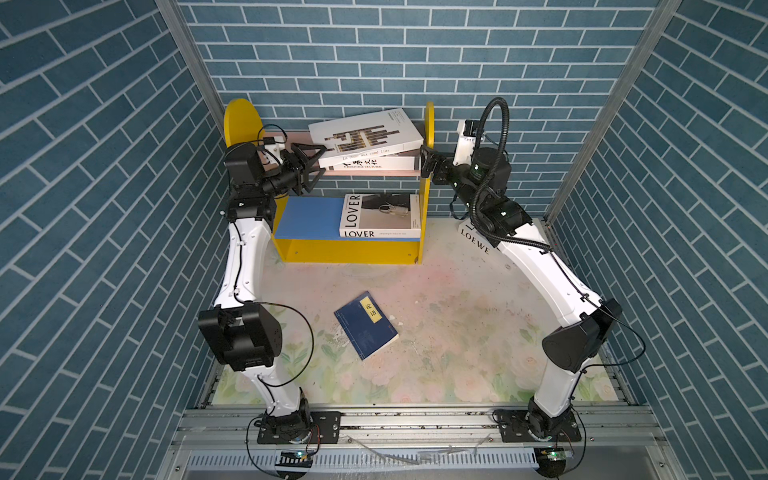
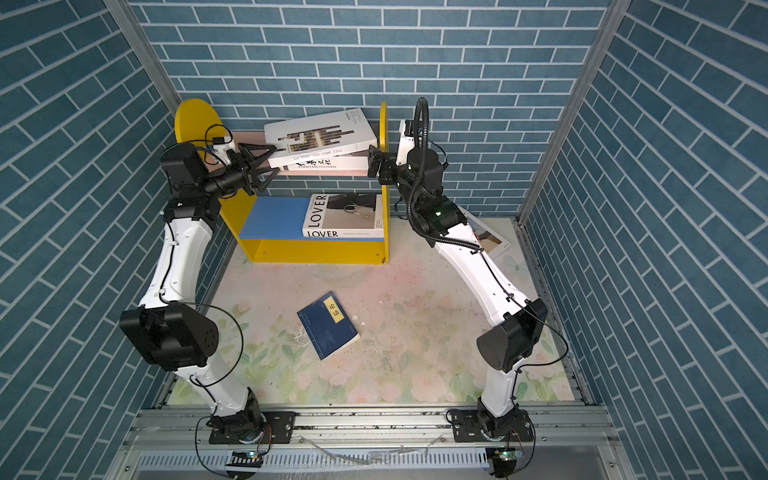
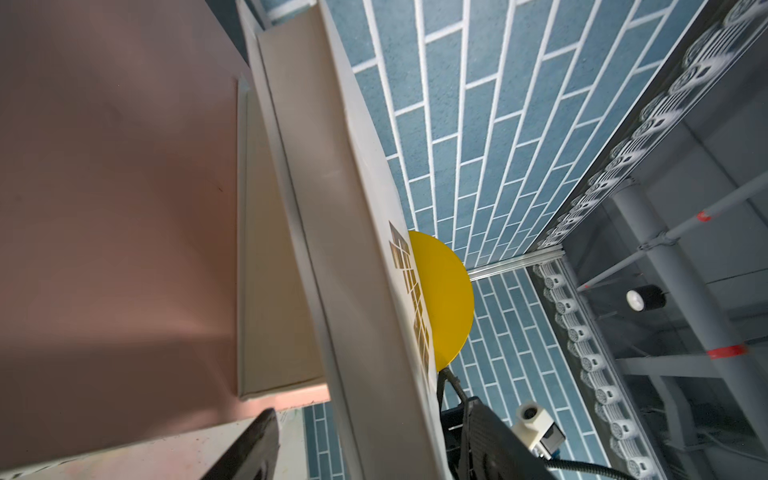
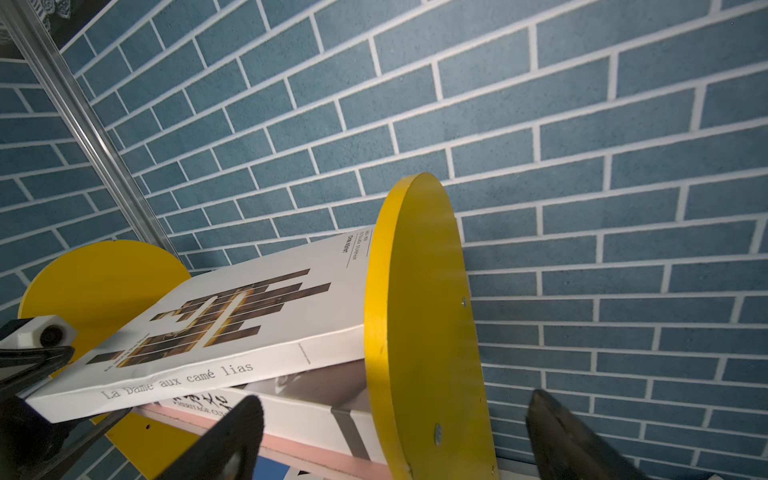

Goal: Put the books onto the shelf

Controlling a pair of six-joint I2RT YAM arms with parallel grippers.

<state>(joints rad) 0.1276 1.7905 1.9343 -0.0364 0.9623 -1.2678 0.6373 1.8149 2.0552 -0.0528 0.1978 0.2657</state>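
Books, five, bound for a two-tier shelf against the back wall.

- **Brown-bar book**, spine reading "La Dame aux camélias". It lies on the Heritage Cultural book on the pink upper board. It sits tilted and skewed, its right end butting the yellow right side panel, probably because it has not dropped flat between the panels.
- **Left gripper**. The jaws are spread and straddle the book's left end. The left wrist view shows a gap beside one finger, so I judge nothing clamped.
- **Right gripper**. The jaws are wide and empty, set about the right panel's front edge, apparently to steady the rack.
- **LOVER book**. It lies flat at the right end of the blue lower board.
- **Navy book**. It lies on the floral tabletop, well apart from the shelf, not yet shelved.
- **LOEWE book**. It lies on the table right of the shelf, mostly hidden under the right arm.

Unclear: whether the left pads touch the cover, and which end of the tilted book rides higher.
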